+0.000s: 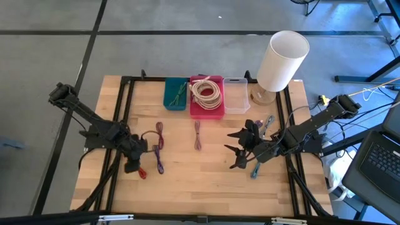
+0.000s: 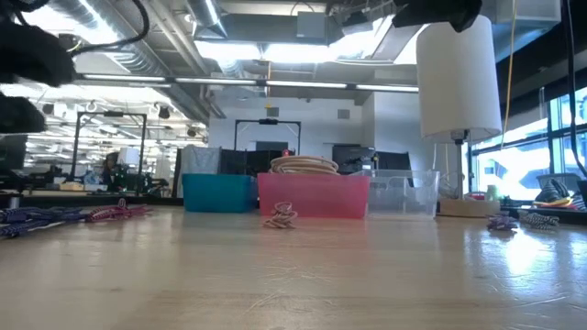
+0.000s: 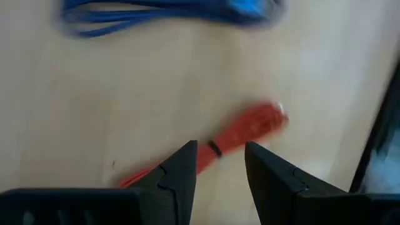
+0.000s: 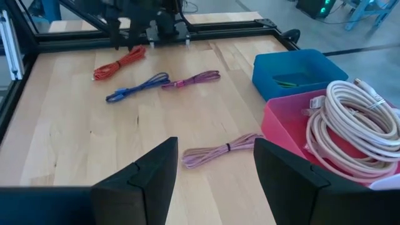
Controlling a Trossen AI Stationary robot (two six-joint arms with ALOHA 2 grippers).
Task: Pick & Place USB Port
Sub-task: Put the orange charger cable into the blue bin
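I have the left gripper (image 3: pixel 219 169) open and empty, poised right above the bundled red cable (image 3: pixel 247 128) on the table (image 1: pixel 206 178). I judge this the approach step; next calls for lowering and closing on the bundle. My right gripper (image 4: pixel 215 165) waits open, holding nothing.

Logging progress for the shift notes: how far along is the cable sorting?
Done: a beige coil lies in the pink bin; a green cable in the teal bin. In hand: the left tool hangs open over the red cable. Left: blue, purple and pink cables on the table.

No text, label or number can be read anywhere.
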